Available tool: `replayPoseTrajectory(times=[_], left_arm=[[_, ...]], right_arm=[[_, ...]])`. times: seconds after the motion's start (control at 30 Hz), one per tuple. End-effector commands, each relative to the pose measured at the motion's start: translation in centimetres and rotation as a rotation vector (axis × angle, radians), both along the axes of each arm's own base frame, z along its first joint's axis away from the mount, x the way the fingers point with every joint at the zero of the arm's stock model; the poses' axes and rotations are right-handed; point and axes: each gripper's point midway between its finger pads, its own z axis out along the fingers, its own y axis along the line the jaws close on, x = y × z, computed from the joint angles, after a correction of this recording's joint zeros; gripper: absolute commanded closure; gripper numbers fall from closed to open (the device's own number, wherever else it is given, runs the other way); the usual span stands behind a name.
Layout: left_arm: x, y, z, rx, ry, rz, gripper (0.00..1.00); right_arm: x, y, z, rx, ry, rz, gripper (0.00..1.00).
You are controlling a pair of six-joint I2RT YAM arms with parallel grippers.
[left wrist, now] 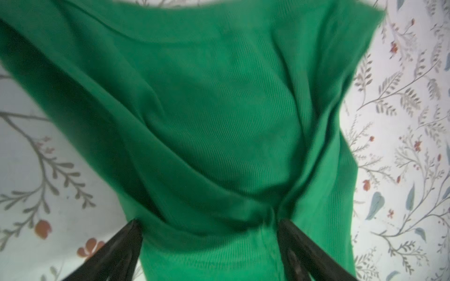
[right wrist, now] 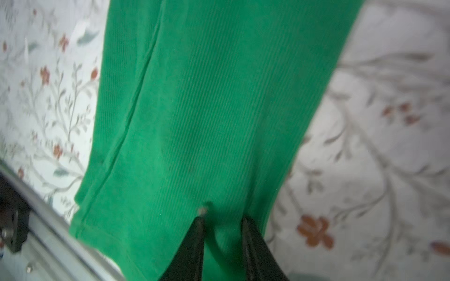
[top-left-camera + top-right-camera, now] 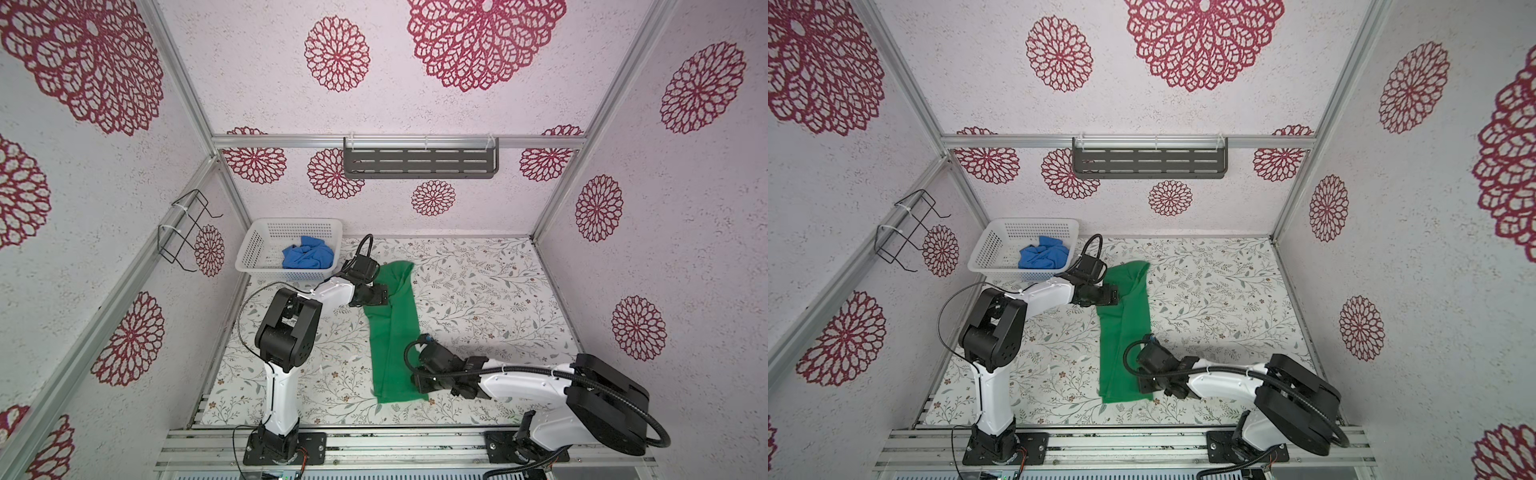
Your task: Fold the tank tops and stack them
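The task is judged to be at an early-to-middle stage. In both top views the green top (image 3: 392,332) (image 3: 1125,332) is seen lying on the table (image 3: 478,291), already folded lengthwise into a long narrow strip that runs from near the basket (image 3: 257,253) toward the front edge. A crosswise fold, which would shorten it into a compact packet, has not yet been made. The far end looks rumpled and slightly skewed in the left wrist view.

The left claw (image 1: 210,222) is seen over that far end with its jaws spread wide, and nothing is held by it. The right claw (image 2: 222,219) is placed at the near end of the strip, by the hem. Its jaws stand narrowly apart with green cloth showing in the gap, but whether the cloth is pinched cannot be told.

The blue top (image 3: 307,257) is found crumpled inside the basket, untouched. It has yet to be taken out, folded, and stacked with the green one.
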Motion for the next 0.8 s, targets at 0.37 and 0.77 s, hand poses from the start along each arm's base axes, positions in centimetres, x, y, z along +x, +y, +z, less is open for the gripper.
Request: replayPoseTrajectory(times=[0.37, 0.77], left_arm=[[-4.2, 3.4, 7.7, 0.003, -0.051, 0.035, 0.06], [-28.0, 3.6, 1.4, -0.143, 0.441, 0.062, 0.22]], right_arm=[[-0.7, -3.3, 2.0, 0.001, 0.162, -0.133, 0.52], [-4.0, -1.5, 1.3, 0.073, 0.367, -0.085, 0.52]])
